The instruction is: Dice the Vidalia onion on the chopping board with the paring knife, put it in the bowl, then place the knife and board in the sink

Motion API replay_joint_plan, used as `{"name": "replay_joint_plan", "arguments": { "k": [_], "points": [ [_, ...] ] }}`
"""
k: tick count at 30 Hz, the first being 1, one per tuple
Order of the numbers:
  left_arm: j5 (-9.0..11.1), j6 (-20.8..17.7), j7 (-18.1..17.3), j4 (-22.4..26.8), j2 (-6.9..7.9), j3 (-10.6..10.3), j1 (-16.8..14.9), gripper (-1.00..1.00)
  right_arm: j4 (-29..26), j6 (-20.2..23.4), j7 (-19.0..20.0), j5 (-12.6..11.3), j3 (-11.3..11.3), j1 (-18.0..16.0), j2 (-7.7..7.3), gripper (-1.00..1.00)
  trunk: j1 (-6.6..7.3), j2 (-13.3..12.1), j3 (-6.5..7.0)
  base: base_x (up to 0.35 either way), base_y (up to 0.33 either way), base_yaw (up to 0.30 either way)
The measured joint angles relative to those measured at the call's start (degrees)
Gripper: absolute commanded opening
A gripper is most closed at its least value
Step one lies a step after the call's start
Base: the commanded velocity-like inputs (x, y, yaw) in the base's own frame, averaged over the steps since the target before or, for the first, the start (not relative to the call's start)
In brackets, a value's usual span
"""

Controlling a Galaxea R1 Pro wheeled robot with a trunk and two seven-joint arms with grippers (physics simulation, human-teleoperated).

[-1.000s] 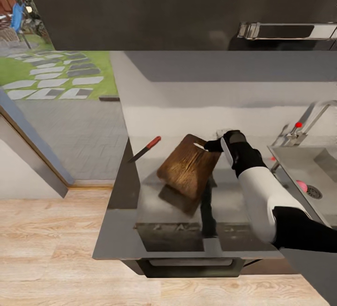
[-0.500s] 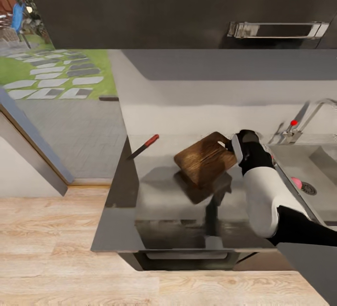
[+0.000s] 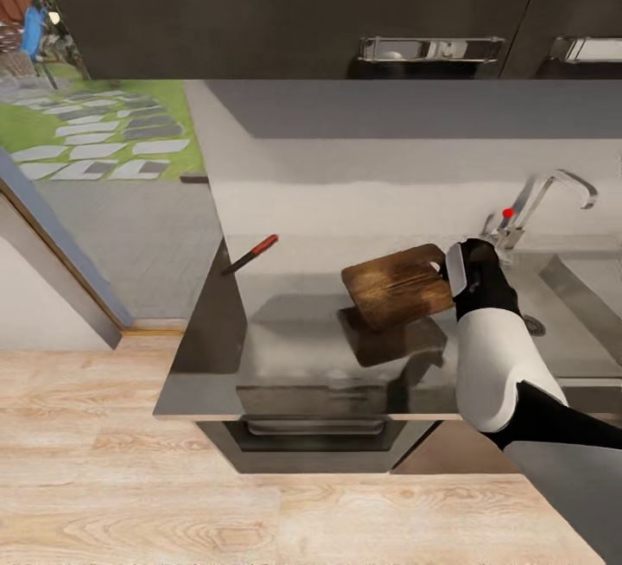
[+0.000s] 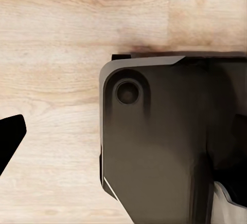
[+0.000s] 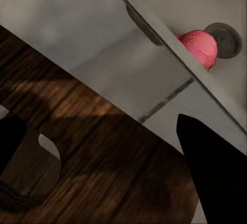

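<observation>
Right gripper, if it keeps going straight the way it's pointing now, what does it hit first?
Probably the countertop beside the sink: the right gripper, shut on the board, points down beside the basin, where the onion sits by the drain. Depth is unclear.

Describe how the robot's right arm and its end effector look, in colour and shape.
In the head view, the right arm has a smooth, rounded white forearm shell between a black upper segment and a black wrist. The right end effector is black with a pale grey panel on its side. In the right wrist view, its fingers are plain matte black and tapering. No cables or markings are visible.
</observation>
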State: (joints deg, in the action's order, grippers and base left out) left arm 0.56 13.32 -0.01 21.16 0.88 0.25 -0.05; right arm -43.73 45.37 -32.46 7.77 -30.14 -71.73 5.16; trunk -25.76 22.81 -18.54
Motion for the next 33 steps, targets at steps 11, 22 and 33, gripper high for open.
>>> {"name": "replay_joint_plan", "arguments": {
  "k": [11, 22, 33],
  "points": [
    [0.00, 0.00, 0.00, -0.13, 0.00, 0.00, -0.03, 1.00, 0.78, -3.69, -11.04, -13.70, -0.84, -0.02, 1.08, -1.00, 0.01, 0.00, 0.00, -0.007, -0.006, 0.000],
    [0.00, 0.00, 0.00, -0.17, 0.00, 0.00, -0.02, 1.00, 1.01, -7.65, -19.85, -19.30, -0.51, -0.03, 1.12, -1.00, 0.01, 0.01, 0.01, 0.000, 0.000, 0.000],
    [0.00, -0.01, -0.04, -1.39, -0.06, 0.08, -0.02, 1.00, 1.02, -9.24, -27.22, -20.32, -0.26, -0.02, 1.26, -1.00, 0.01, 0.00, 0.00, 0.000, 0.000, 0.000]
  ]
}}
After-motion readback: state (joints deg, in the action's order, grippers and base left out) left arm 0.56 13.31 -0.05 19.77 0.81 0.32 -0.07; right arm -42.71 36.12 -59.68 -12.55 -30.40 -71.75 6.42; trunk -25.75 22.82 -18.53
